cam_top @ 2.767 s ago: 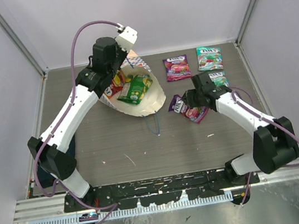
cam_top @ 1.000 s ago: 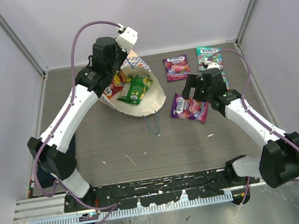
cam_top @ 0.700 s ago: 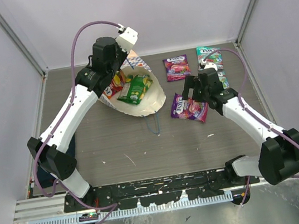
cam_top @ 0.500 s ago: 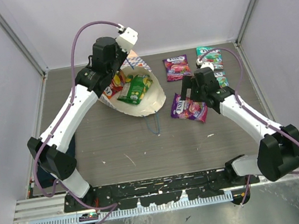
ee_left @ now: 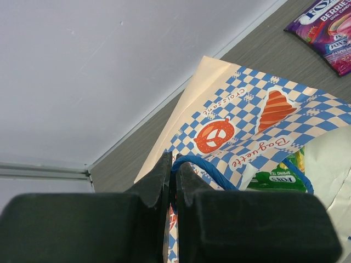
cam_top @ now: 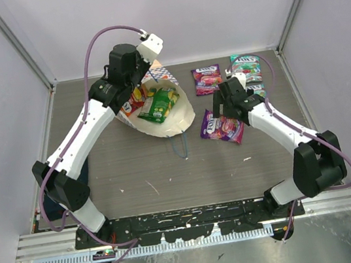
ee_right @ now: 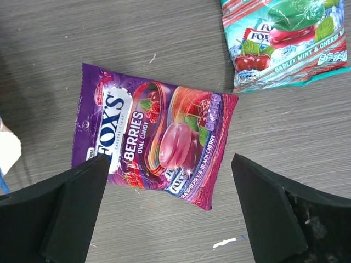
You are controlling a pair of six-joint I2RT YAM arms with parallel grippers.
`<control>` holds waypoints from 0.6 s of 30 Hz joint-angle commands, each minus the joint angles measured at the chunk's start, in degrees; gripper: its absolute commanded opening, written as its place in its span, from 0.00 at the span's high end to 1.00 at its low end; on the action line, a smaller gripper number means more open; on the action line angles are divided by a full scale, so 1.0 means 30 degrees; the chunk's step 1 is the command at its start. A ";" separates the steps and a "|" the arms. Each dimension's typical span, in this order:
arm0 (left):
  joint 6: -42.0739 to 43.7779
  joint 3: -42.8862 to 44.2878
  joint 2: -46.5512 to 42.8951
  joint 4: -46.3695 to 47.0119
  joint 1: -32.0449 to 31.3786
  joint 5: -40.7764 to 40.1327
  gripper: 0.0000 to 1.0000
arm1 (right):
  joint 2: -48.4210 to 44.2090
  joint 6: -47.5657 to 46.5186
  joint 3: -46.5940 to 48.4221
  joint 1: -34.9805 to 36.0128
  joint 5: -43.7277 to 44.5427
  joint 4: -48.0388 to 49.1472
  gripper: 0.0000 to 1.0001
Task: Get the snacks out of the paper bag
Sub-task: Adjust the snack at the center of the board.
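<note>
The checkered paper bag (cam_top: 185,118) lies at the back left with its mouth open upward. A green snack packet (cam_top: 159,104) and an orange-red one (cam_top: 136,98) show inside it. My left gripper (cam_top: 148,76) is shut on the bag's blue cord handle (ee_left: 204,164) at the far rim, and the left wrist view shows the cord pinched at the gripper (ee_left: 174,164). My right gripper (ee_right: 170,164) hangs open and empty above a purple berry packet (ee_right: 153,139) that lies flat on the table (cam_top: 220,127).
More packets lie at the back right: a purple one (cam_top: 207,79) and teal ones (cam_top: 246,66), one of them in the right wrist view (ee_right: 285,38). The bag's second cord handle (cam_top: 179,145) trails toward me. White enclosure walls stand close around the table.
The right gripper has let go of the purple packet, which now lies flat, and has shifted slightly right over it. The left arm and bag have not moved.
</note>
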 commanded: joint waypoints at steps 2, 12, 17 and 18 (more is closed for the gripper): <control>0.0336 0.0743 -0.0389 0.0613 0.0097 0.0163 0.95 | 0.0444 -0.0266 0.0919 0.0325 0.1048 -0.0246 0.00; 0.0367 0.0987 -0.0108 0.0399 0.0098 0.0222 1.00 | 0.2523 -0.0634 0.1855 0.0766 0.2594 -0.0547 0.00; 0.0360 0.0833 -0.0262 0.0494 0.0105 0.0194 1.00 | 0.3689 -0.1113 0.2713 0.0754 0.1613 -0.0474 0.00; 0.0380 0.0788 -0.0263 0.0522 0.0106 0.0200 1.00 | 0.4021 -0.1267 0.2845 0.0786 0.1209 -0.0466 0.00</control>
